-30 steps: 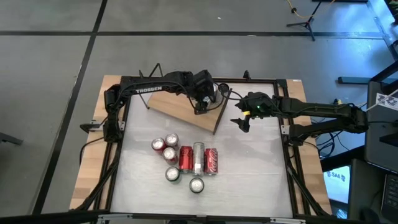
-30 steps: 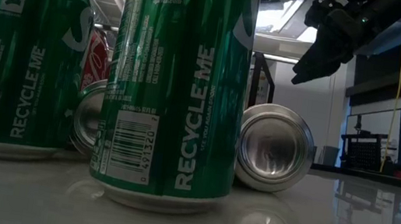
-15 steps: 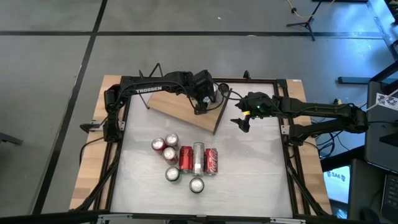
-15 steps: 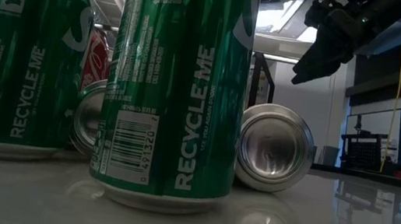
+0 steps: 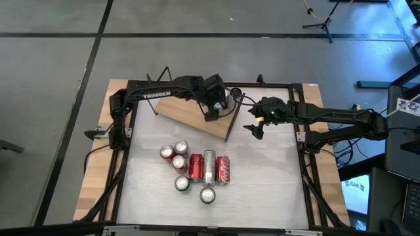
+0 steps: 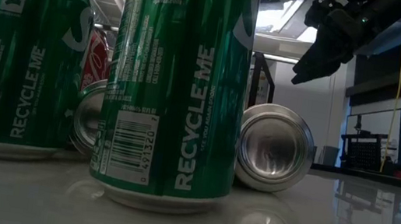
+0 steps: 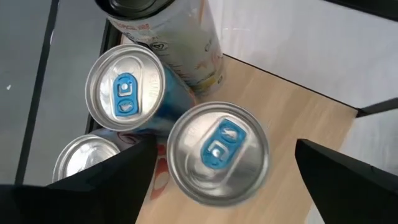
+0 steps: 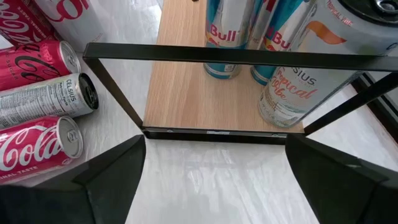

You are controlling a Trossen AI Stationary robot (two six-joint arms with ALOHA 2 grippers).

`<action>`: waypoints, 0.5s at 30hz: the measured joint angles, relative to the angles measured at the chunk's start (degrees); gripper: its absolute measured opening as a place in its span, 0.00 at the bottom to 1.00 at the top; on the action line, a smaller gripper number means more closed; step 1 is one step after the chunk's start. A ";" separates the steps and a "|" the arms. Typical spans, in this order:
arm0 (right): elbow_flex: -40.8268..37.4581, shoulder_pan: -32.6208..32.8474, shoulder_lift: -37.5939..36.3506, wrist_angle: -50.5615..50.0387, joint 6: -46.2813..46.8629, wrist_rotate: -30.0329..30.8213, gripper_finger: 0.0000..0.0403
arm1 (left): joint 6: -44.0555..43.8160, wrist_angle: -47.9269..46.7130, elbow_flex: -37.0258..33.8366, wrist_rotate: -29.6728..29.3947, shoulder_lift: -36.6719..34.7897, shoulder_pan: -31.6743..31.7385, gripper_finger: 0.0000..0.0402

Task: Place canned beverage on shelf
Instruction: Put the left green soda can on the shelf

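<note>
The shelf (image 5: 190,113), a light wooden board on black wire supports, stands at the table's far side. Several cans stand upright on it. My left gripper (image 7: 225,144) hangs open above it. Its fingers stand on either side of a blue-tabbed can (image 7: 217,152) without touching it. Beside that can are two more blue-tabbed cans (image 7: 124,87) and a white Celsius can (image 7: 186,37). My right gripper (image 5: 256,128) waits open in the air just right of the shelf, with nothing between its fingers (image 8: 106,180).
At the table's middle, three cans lie side by side, two red Coca-Cola (image 5: 195,167) and one silver (image 5: 209,166). Several upright cans (image 5: 178,162) stand around them, two of them green (image 6: 177,85). The shelf's black wire frame (image 8: 224,56) crosses the right wrist view.
</note>
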 joint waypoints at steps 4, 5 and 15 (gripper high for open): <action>0.00 0.00 0.00 0.00 0.02 -0.02 0.95 | 0.00 -1.34 0.00 -3.42 -1.74 -0.78 0.92; 0.00 -0.02 0.00 0.04 0.02 0.00 0.95 | -0.02 -1.27 0.01 -4.67 -2.34 -1.02 0.92; 0.00 0.00 0.02 0.00 0.01 0.00 0.95 | -1.55 -2.44 0.04 -9.00 -7.89 -4.70 0.92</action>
